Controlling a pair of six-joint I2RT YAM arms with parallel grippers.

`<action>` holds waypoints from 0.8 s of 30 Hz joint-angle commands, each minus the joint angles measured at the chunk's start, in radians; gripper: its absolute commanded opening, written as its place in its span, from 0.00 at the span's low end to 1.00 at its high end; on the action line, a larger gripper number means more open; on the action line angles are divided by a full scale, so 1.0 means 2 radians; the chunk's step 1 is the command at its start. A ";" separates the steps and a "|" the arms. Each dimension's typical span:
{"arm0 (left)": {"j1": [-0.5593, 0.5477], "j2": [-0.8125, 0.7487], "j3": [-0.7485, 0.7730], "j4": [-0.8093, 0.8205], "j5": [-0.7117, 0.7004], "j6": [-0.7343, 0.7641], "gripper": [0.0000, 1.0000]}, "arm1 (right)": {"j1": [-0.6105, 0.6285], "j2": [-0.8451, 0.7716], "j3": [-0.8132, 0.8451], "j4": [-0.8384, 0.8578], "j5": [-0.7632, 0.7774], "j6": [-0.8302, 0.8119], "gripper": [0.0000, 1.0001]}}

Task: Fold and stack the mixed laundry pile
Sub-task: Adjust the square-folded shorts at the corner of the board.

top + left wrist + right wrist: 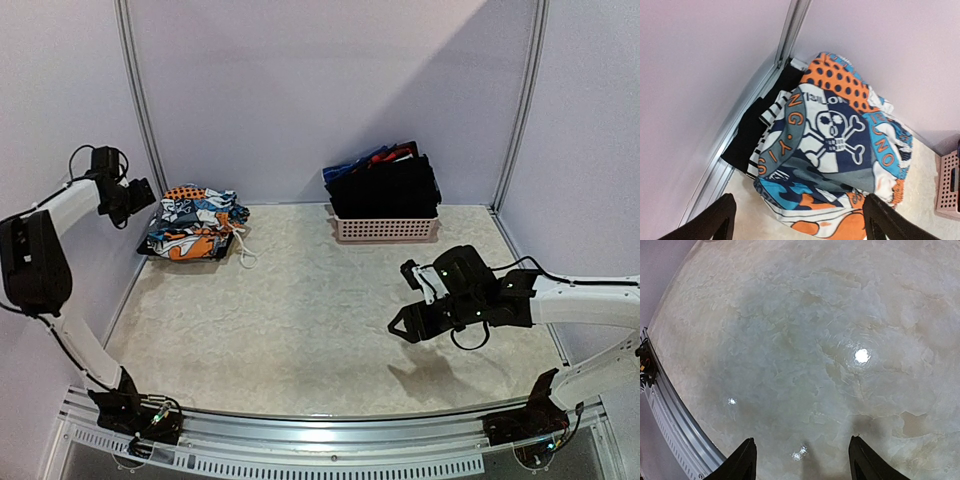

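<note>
One stack, graphic print garment (835,145) uppermost over striped piece (771,112) and black piece (747,140), far-left corner of table (300,330). Left gripper (800,220) above it, jaws wide, empty. Right gripper (802,460) over tabletop, jaws parted, empty. Pink basket (385,229) holds dark garments (385,185).

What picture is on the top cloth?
The top cloth shows a white skull and crossbones on navy, edged with orange and blue; clearest in the left wrist view.

Left arm stretched to far left, left claw (140,196) (800,220) held raised, jaws spread wide. Right arm bent inward, right claw (406,300) (800,460) held low, jaws parted.
</note>
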 commanded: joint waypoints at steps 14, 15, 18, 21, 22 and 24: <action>-0.159 -0.299 -0.214 0.026 -0.117 0.013 0.97 | 0.005 -0.049 0.009 -0.004 0.030 -0.003 0.68; -0.168 -0.314 -0.226 0.025 -0.120 0.011 0.98 | 0.005 -0.053 0.010 -0.005 0.031 -0.003 0.70; -0.195 -0.354 -0.255 0.019 -0.133 0.004 1.00 | 0.004 -0.060 0.015 -0.008 0.036 -0.003 0.80; -0.227 -0.390 -0.286 0.014 -0.145 -0.003 1.00 | 0.005 -0.064 0.019 -0.011 0.043 -0.004 0.92; -0.238 -0.401 -0.294 0.010 -0.150 -0.004 1.00 | 0.005 -0.067 0.020 -0.011 0.045 -0.004 0.95; -0.261 -0.421 -0.309 -0.001 -0.164 -0.008 1.00 | 0.004 -0.069 0.022 -0.013 0.050 -0.004 0.98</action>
